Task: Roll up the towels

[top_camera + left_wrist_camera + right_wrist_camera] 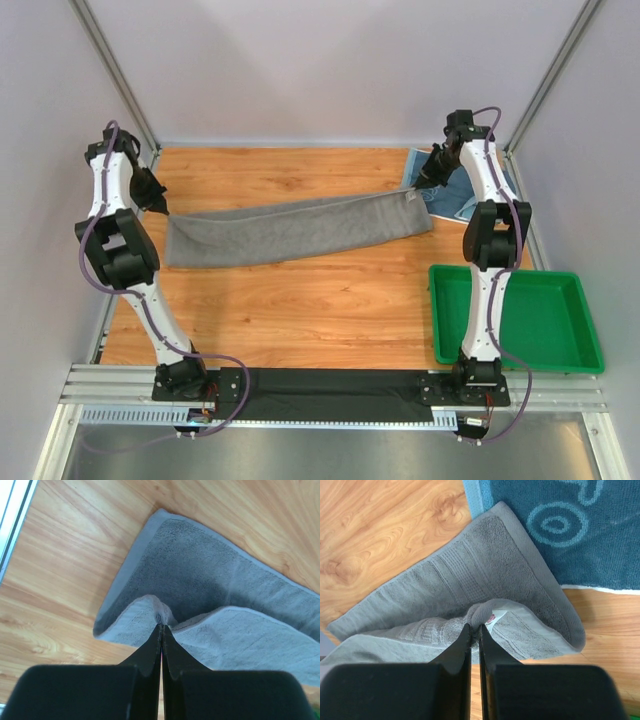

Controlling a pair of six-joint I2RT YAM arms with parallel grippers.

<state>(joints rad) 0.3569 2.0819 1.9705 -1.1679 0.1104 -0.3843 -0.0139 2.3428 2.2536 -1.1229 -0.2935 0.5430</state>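
A long grey towel (300, 228) lies folded lengthwise across the wooden table, stretched between the two arms. My left gripper (160, 203) is shut on its left end, pinching a fold of the grey towel (200, 605) at the fingertips (161, 626). My right gripper (428, 192) is shut on the right end, where the grey towel (470, 580) bunches beside a small white label with a red mark (493, 618). Under that end lies a blue towel (570, 530) with lighter lettering, at the back right corner (455, 200).
A green plastic tray (540, 320) stands at the right, near the right arm's base. White walls and aluminium posts enclose the table (300, 320). A black mat (330, 390) lies along the near edge between the arm bases.
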